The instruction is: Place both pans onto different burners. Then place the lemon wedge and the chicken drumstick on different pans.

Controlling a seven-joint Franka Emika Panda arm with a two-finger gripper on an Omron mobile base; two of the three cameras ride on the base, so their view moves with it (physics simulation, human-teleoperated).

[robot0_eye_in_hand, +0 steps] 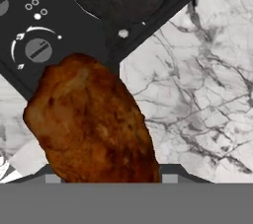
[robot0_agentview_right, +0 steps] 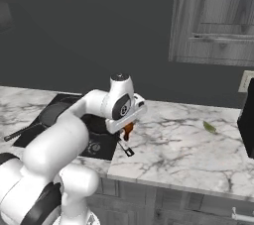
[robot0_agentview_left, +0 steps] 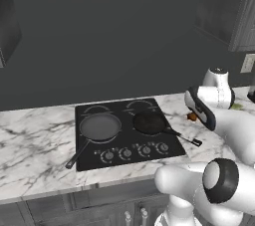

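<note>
- Two round frying pans are counted on the flat glossy black cooktop (robot0_agentview_left: pixel 128 133): one wider pan with a grey inside (robot0_agentview_left: pixel 100 127) on the near left burner, and one smaller all-black pan (robot0_agentview_left: pixel 148 123) on the near right burner.
- The long thin dark handle of the grey pan is pointed toward the near left, and the handle of the black pan is pointed toward the near right, past the cooktop edge.
- Two further pale ring burners are seen at the far side of the cooktop, and four round knobs (robot0_agentview_left: pixel 135 151) are counted along its front.
- One glossy orange-brown chicken drumstick (robot0_eye_in_hand: pixel 91 122) is pinched between the fingers of the gripper (robot0_agentview_right: pixel 127 132), above the white marble counter (robot0_agentview_right: pixel 188 144), just to the right of the cooktop's near right corner.
- One tiny pale yellow-green lemon wedge (robot0_agentview_right: pixel 209 127) is lying on the counter, well to the right of the cooktop.
</note>
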